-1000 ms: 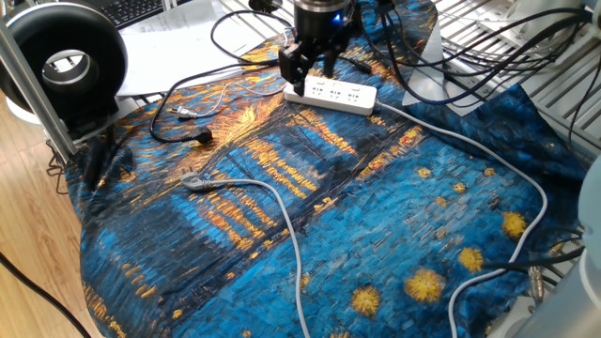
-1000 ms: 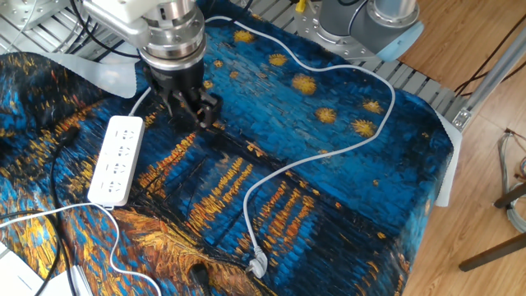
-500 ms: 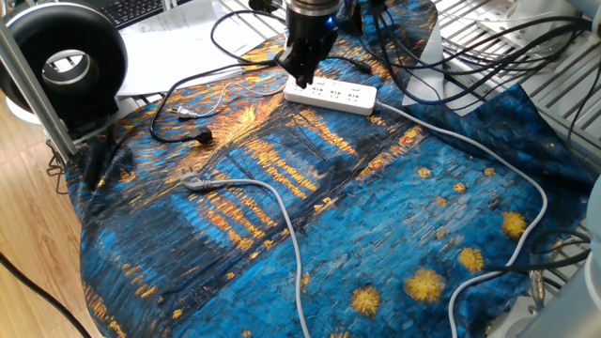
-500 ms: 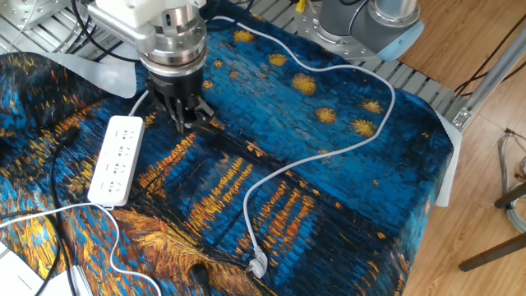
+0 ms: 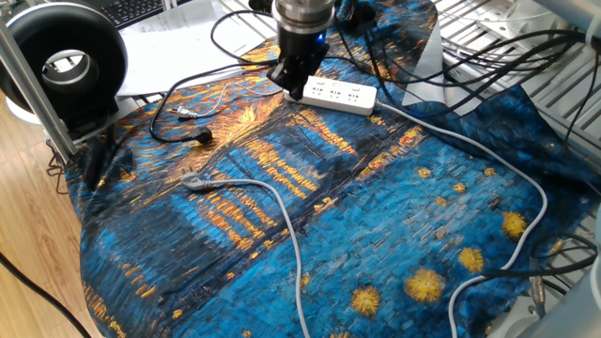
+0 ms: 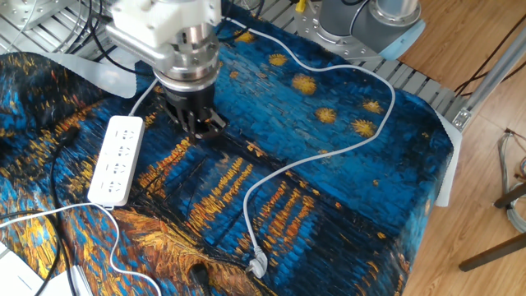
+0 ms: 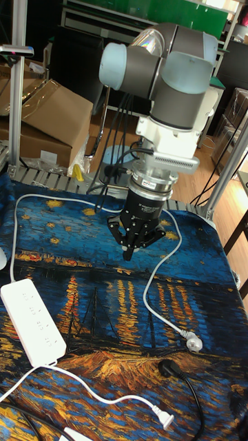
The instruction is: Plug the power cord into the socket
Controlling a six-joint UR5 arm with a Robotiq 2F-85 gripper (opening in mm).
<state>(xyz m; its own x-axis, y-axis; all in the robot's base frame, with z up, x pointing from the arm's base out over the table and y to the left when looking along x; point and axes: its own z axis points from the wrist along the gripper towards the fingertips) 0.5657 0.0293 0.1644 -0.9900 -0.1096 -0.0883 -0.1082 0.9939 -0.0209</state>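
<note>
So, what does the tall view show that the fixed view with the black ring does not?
Only the tall view: the arm's grey joints and a cardboard box. Only the ring view: the black ring and a keyboard. Both: the gripper, jaws together, near the strip, and the black plug lying free on the cloth.

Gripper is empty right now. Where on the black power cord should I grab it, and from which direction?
Grip the power cord by its chunky black plug, not the thin cable. The plug lies flat on the cloth with open cloth on both sides, so come straight down from above, jaws across its short width. The grey-white cable's connector lies close by, so keep the gripper clear of it.
</note>
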